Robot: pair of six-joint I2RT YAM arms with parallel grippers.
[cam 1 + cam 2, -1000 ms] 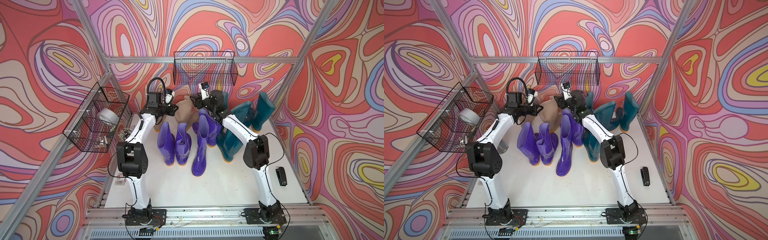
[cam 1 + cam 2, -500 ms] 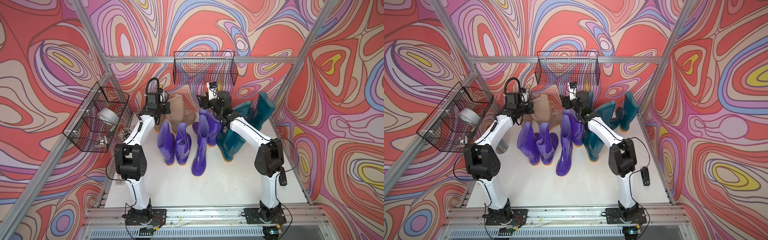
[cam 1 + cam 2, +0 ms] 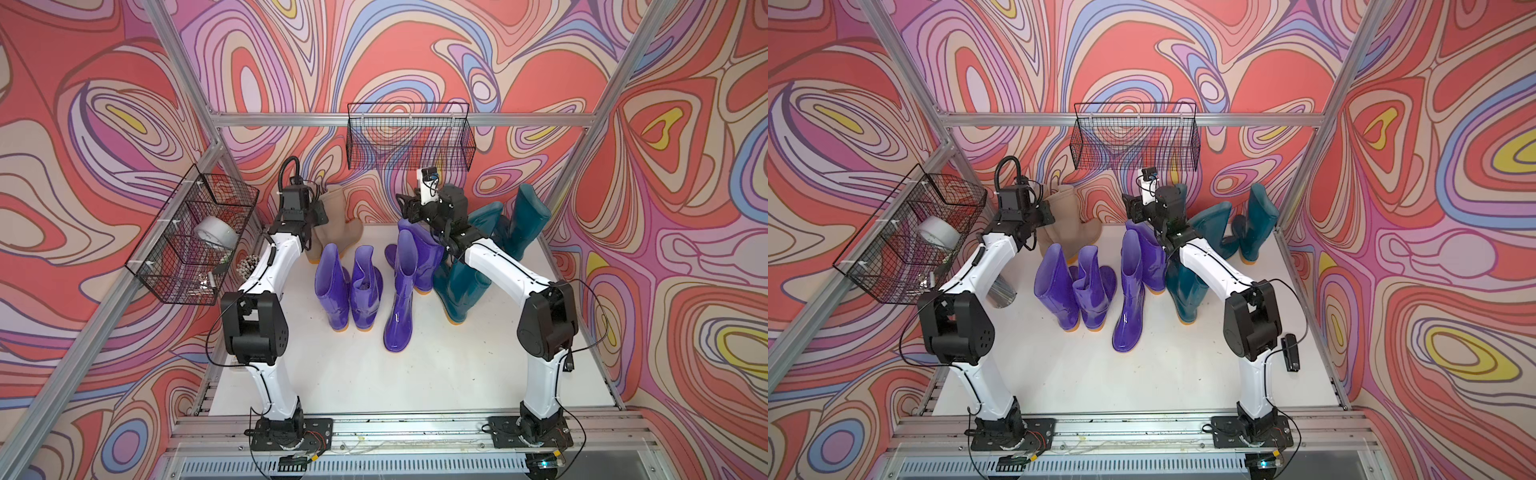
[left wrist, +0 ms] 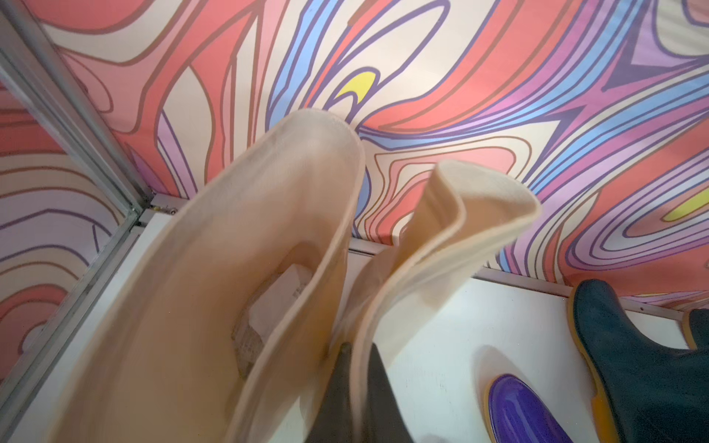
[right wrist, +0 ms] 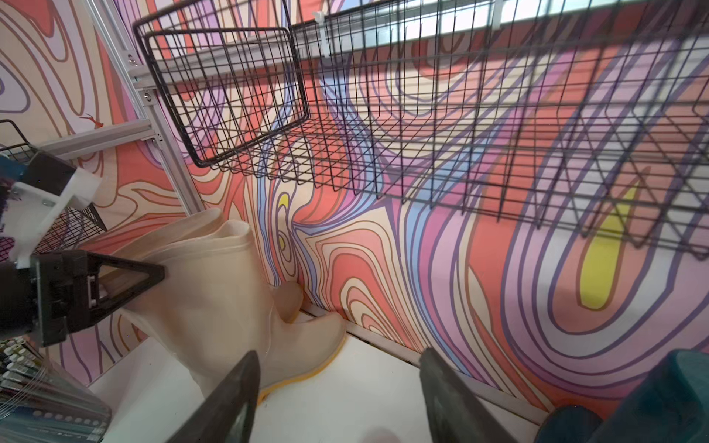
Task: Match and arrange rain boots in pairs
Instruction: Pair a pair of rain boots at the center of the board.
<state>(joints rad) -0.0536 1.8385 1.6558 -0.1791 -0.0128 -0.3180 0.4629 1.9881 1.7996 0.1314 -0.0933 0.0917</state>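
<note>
Right at our left gripper (image 3: 318, 212), we are pinching the top rim of the beige boots (image 4: 230, 287), jaws clamped tight on the soft cuff; we cannot tell whether one wall or both boots' walls are caught. Just past that grip, the two beige shafts are leaning together and sagging, one cuff folding over, while the nearer of the two toes we can see is resting on the white table (image 4: 433, 326). Across from it, our right gripper (image 5: 337, 406) is hovering with jaws apart and nothing between them, facing that beige toe. Behind and beneath that wrist, the purple boots (image 3: 332, 286) are standing, two side by side and two more one behind the other, and the teal boots (image 3: 457, 286) are crowding on its outer side. We are judging the risks so: the floppy rim may be slipping out of the pinch, a tug may be toppling both beige boots, and the right arm may be knocking the purple boot under it.
</note>
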